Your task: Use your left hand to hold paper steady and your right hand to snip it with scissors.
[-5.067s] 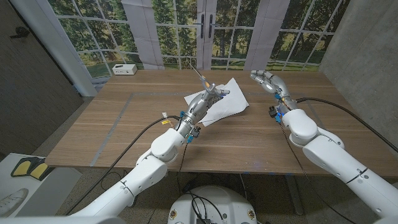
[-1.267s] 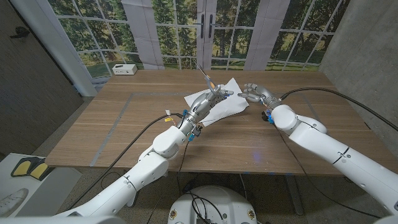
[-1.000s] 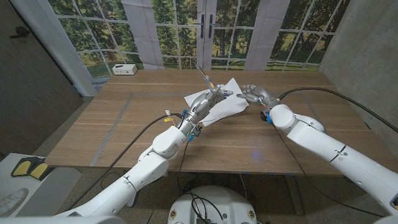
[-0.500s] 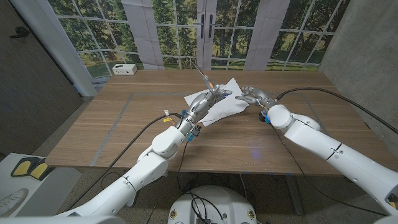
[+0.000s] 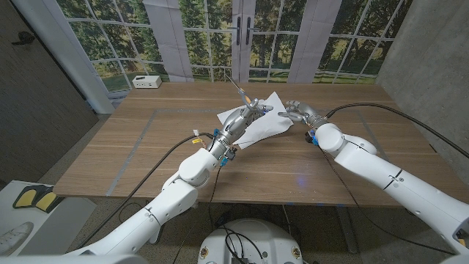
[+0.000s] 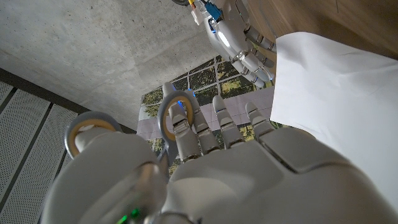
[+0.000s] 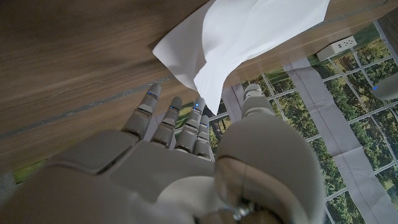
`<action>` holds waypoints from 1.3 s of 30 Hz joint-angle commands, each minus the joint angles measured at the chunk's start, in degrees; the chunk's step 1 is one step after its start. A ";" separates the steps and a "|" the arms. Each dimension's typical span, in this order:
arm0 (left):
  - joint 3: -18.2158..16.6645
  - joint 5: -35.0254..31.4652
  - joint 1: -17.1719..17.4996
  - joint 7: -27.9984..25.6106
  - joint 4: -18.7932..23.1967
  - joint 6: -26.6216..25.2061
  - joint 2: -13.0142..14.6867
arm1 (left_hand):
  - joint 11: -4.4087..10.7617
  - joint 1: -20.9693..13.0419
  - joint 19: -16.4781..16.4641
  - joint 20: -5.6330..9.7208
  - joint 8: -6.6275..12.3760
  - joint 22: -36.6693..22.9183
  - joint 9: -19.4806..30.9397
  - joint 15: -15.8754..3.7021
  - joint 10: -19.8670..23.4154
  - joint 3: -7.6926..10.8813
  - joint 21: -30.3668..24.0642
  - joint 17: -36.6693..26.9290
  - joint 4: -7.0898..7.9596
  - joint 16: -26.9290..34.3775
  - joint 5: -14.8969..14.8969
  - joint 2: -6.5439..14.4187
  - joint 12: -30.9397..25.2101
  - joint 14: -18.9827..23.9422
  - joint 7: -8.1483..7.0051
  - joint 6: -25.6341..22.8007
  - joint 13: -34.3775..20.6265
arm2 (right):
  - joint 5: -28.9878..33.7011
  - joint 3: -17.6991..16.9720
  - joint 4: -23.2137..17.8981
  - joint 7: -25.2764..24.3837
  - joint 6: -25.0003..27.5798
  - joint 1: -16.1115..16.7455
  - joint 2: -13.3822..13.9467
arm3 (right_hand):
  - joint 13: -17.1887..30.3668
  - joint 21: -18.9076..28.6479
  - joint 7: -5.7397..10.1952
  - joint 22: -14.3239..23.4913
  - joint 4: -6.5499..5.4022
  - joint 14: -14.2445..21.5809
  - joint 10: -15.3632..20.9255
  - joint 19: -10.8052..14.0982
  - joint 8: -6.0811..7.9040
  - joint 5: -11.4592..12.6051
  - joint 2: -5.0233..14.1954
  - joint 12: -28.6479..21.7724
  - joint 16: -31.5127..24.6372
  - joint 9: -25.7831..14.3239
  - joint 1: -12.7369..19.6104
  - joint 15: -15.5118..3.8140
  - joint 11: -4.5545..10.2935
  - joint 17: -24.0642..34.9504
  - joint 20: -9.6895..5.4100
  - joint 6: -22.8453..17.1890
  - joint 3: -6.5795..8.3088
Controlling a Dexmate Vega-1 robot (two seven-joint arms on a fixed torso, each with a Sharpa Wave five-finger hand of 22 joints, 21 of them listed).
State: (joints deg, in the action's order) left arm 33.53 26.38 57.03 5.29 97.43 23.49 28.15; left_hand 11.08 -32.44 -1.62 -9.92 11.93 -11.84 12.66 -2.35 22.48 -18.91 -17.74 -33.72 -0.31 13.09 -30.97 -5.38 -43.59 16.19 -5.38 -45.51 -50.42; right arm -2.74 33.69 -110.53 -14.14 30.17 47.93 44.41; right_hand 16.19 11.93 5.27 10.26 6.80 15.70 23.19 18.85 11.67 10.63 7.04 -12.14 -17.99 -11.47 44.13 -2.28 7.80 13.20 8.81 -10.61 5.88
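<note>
A white sheet of paper lies on the wooden table at the far middle. My left hand is over the sheet's left part and grips the scissors, whose blades point up and away. In the left wrist view its fingers pass through the scissors' handle rings, beside the paper. My right hand is at the paper's right edge with fingers apart and nothing in them. In the right wrist view its fingertips reach a raised corner of the paper; contact is unclear.
A small white box sits at the table's far left corner. Windows and a door stand behind the table. Bare wood stretches across the near half of the table.
My right hand has come down at the paper's right edge. The left hand with the scissors has hardly moved.
</note>
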 commanded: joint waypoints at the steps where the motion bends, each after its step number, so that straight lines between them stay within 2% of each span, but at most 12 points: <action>1: 0.06 0.28 -0.57 0.42 -0.73 -0.17 -0.16 | 0.71 -0.33 -0.34 -0.19 0.01 -0.31 0.14 -4.22 0.40 0.01 0.21 0.08 0.40 -0.05 0.24 0.39 -0.45 0.00 1.02 1.20 -0.10 | -0.07 -0.27 -0.07 -1.22 0.11 0.32 -0.43 | 0.40 0.31 0.50 0.19 0.60 3.06 -1.46 0.39 0.31 0.41 0.18 0.38 -1.45 -0.22 0.68 -4.55 -0.06 0.45 -0.19 -0.18 -0.08; 4: 0.02 0.31 -0.59 0.42 -0.85 -0.13 -0.20 | 0.66 -0.34 -0.36 -0.18 0.01 -0.32 0.14 -4.19 0.42 0.01 0.22 0.09 0.45 -0.05 0.27 0.45 -0.44 0.04 1.08 1.21 -0.05 | -0.08 -0.20 0.04 -1.41 0.74 0.14 -0.77 | 0.08 -0.12 -0.49 0.16 0.83 2.66 -0.93 -0.50 0.63 0.33 -0.26 0.05 -1.34 -0.26 0.90 -6.86 -2.99 0.55 0.18 -0.91 -0.20; 7: -0.02 0.40 -0.56 0.42 -0.93 -0.13 -0.20 | 0.68 -0.36 -0.35 -0.16 0.04 -0.32 0.14 -4.21 0.29 0.00 0.24 0.11 0.50 -0.06 0.31 0.51 -0.44 0.06 1.17 1.16 -0.11 | -0.09 -0.03 0.17 -1.52 1.43 -0.13 -1.07 | -0.36 -0.08 -1.59 0.13 1.01 5.71 0.54 -0.35 0.95 0.34 -0.17 -0.37 -2.62 -0.26 1.34 -7.73 -3.13 0.63 -0.36 -1.91 -0.04; 12: -0.09 0.46 -0.56 0.45 -1.09 -0.09 -0.16 | 0.65 -0.39 -0.38 -0.21 0.11 -0.32 0.16 -4.16 0.36 0.00 0.25 0.13 0.55 -0.07 0.35 0.59 -0.42 0.09 1.06 0.99 0.00 | 0.23 0.43 0.30 -2.02 2.30 -0.50 -1.64 | -0.88 -0.22 -1.86 0.11 1.41 6.60 0.86 -0.63 1.09 0.39 0.26 -0.28 -3.18 -0.23 2.44 -8.84 -2.52 0.83 -0.55 -2.62 0.48; 16: -0.25 0.50 -0.40 0.29 -1.25 0.24 -0.23 | 0.78 -0.43 -0.39 -0.18 0.10 -0.32 0.16 -4.21 0.36 0.00 0.27 0.15 0.60 -0.10 0.38 0.67 -0.42 0.07 1.03 1.00 0.02 | 0.47 0.97 0.29 -1.83 3.24 -1.03 -1.82 | -1.79 -0.11 -2.25 0.03 1.63 12.41 1.12 -0.10 1.04 0.41 1.51 -0.01 -6.22 -0.13 3.96 -10.26 -2.35 1.87 -1.24 -3.23 1.56; 17: -0.24 0.54 -0.42 0.40 -1.26 0.26 -0.19 | 0.83 -0.46 -0.38 -0.16 0.11 -0.32 0.15 -4.19 0.39 0.01 0.28 0.16 0.61 -0.09 0.39 0.69 -0.43 0.10 0.97 0.97 0.03 | 0.51 0.87 0.35 -2.44 3.53 -0.96 -2.21 | -1.93 -0.13 -2.66 0.03 1.71 12.88 1.30 -0.11 1.09 0.36 1.35 -0.03 -6.55 -0.11 4.13 -10.25 -2.85 2.04 -1.26 -3.47 1.56; 19: -0.26 0.52 -0.41 0.49 -1.34 0.37 -0.14 | 0.82 -0.48 -0.39 -0.15 0.09 -0.32 0.15 -4.19 0.33 0.01 0.28 0.17 0.62 -0.09 0.40 0.71 -0.41 0.11 0.95 1.00 0.04 | 0.89 1.18 -0.02 -2.87 4.84 -1.17 -2.45 | -2.90 0.06 -5.05 0.00 1.73 16.43 4.66 0.80 2.46 0.22 1.33 -0.87 -8.31 -0.04 4.92 -10.40 -4.90 2.77 -1.73 -8.20 2.07; 21: -0.29 0.55 -0.35 0.47 -1.37 0.45 -0.16 | 0.71 -0.52 -0.41 -0.18 0.10 -0.32 0.14 -4.26 0.37 0.00 0.29 0.18 0.63 -0.10 0.42 0.74 -0.41 0.12 0.98 0.96 0.07 | 1.32 1.54 -0.09 -3.00 4.71 -1.28 -2.33 | -3.43 0.33 -5.62 -0.02 1.74 19.13 6.82 1.90 2.92 0.18 1.49 -1.30 -9.55 0.06 5.48 -10.42 -5.02 3.23 -2.32 -10.37 2.46; 23: -0.29 0.68 -0.33 0.59 -1.44 0.56 -0.19 | 0.74 -0.57 -0.41 -0.16 0.10 -0.32 0.14 -4.33 0.41 0.01 0.30 0.19 0.65 -0.11 0.44 0.78 -0.43 0.12 1.00 0.96 0.08 | 1.25 1.77 -0.15 -2.49 5.02 -1.54 -2.20 | -3.69 0.31 -6.51 -0.02 1.93 20.10 6.99 2.12 2.44 0.17 1.32 -1.11 -10.50 0.15 6.03 -10.56 -5.09 3.93 -2.36 -9.81 2.57; 26: -0.33 0.63 -0.29 0.55 -1.48 0.68 -0.20 | 0.66 -0.64 -0.43 -0.19 0.11 -0.32 0.14 -4.31 0.36 0.02 0.31 0.21 0.66 -0.12 0.46 0.84 -0.43 0.14 0.97 0.93 0.07 | 1.01 1.76 0.11 -2.56 5.27 -1.62 -2.50 | -3.95 0.15 -7.43 -0.01 2.01 19.98 7.71 1.98 1.49 0.12 1.09 -1.08 -11.26 0.26 6.56 -10.33 -5.00 4.92 -2.04 -8.19 2.58; 36: -0.46 0.50 0.03 0.18 -1.27 0.72 -0.15 | 0.82 -0.87 -0.52 -0.16 0.13 -0.32 0.12 -4.34 0.41 0.04 0.33 0.27 0.71 -0.15 0.54 0.99 -0.51 0.17 0.86 0.84 0.02 | 0.18 1.70 0.59 -2.41 5.30 -1.81 -2.88 | -4.19 0.04 -8.03 0.03 0.97 19.14 11.16 2.02 1.17 -0.08 0.93 -1.90 -12.10 0.42 5.48 -9.72 -4.12 6.51 -1.55 -8.50 2.05; 39: -0.46 0.46 0.05 0.19 -1.32 0.88 -0.19 | 0.84 -0.93 -0.52 -0.14 0.12 -0.32 0.12 -4.37 0.48 0.05 0.34 0.28 0.73 -0.16 0.56 1.05 -0.51 0.18 0.84 0.84 0.07 | 0.42 1.60 0.60 -3.64 5.57 -1.52 -3.31 | -4.16 -0.13 -7.77 0.07 0.58 15.91 12.14 1.64 0.96 -0.13 0.39 -2.00 -11.30 0.47 4.61 -8.95 -3.18 7.23 -1.27 -8.59 1.53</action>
State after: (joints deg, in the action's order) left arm 33.17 26.92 56.86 5.70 96.13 24.01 27.99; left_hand 11.08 -33.20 -1.62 -9.92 11.93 -11.85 12.65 -2.35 22.48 -18.92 -17.74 -33.45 0.17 13.09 -30.59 -4.63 -43.90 16.19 -5.37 -45.51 -50.30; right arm -1.94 35.31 -110.26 -16.62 35.13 46.36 41.87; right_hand 11.98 11.93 -2.27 10.13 7.87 33.69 34.42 20.66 12.81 10.63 7.72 -13.59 -29.72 -10.91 49.66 -3.21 4.42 19.82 7.00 -18.93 7.50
